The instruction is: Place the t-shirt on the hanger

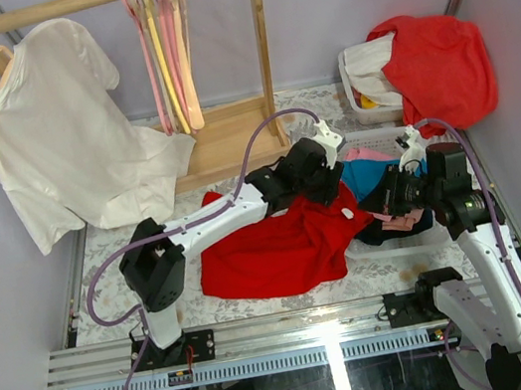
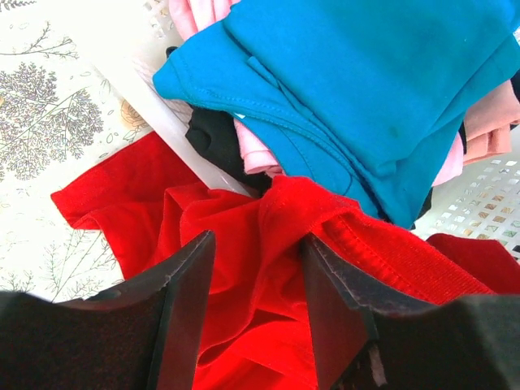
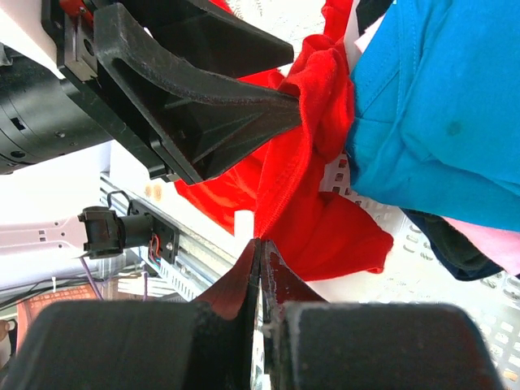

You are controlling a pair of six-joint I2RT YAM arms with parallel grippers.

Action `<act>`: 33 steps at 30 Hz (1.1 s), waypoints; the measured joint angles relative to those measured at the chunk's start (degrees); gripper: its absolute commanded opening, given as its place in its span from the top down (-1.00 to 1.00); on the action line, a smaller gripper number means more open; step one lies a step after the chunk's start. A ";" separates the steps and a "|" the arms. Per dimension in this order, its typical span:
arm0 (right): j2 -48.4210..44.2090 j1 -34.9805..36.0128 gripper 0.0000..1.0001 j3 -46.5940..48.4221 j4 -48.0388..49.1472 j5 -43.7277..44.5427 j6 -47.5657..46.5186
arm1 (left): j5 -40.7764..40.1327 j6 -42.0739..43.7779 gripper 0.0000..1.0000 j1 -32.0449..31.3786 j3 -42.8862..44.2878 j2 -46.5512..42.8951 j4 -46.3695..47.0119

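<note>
**Shirt half-secured at the basket rim; hanger not yet fetched**

The shirt (image 1: 270,249) lies crumpled on the table (image 1: 109,252), right of middle and toward the near edge. Its upper part is drawn up against the left rim of the basket (image 2: 479,203).

Your left gripper (image 2: 258,240) stands about half open, astride a raised ridge of red cloth that it has not clamped. Your right gripper (image 3: 258,248) is fully closed. A fold of the shirt runs into its tips, so it appears to hold a thin pinch of it.

The free pale hanger (image 1: 188,66) hangs on the rack (image 1: 230,135) at the far edge, crowded against pink and yellow ones and well apart from the shirt.

Risks noted:
- Black and pink cloth spill from the basket just beyond the left jaws, under the blue garment (image 2: 366,89). If you bite too deep, you may lift those too.
- The ridge looks several layers thick. Clamping front and back together would leave no opening for the hanger.
- The right pinch is shallow, and a pull by the left arm could strip it out.
- The shirt may snag on the basket rim and drag the basket.
- The two grippers work close together, so watch for contact.
</note>
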 measured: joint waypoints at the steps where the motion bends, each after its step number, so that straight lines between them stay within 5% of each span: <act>1: 0.00 0.00 1.00 0.00 0.11 -0.02 0.07 | 0.02 0.00 0.17 0.00 -0.07 0.00 0.11; 11: 1.05 0.00 1.00 0.46 2.64 -1.46 1.38 | 0.00 -0.15 1.00 0.00 -0.20 0.02 0.55; 33: 13.68 4.28 1.00 2.93 14.58 -4.00 6.80 | -17.99 -4.66 1.00 -0.04 -0.09 -15.82 -1.57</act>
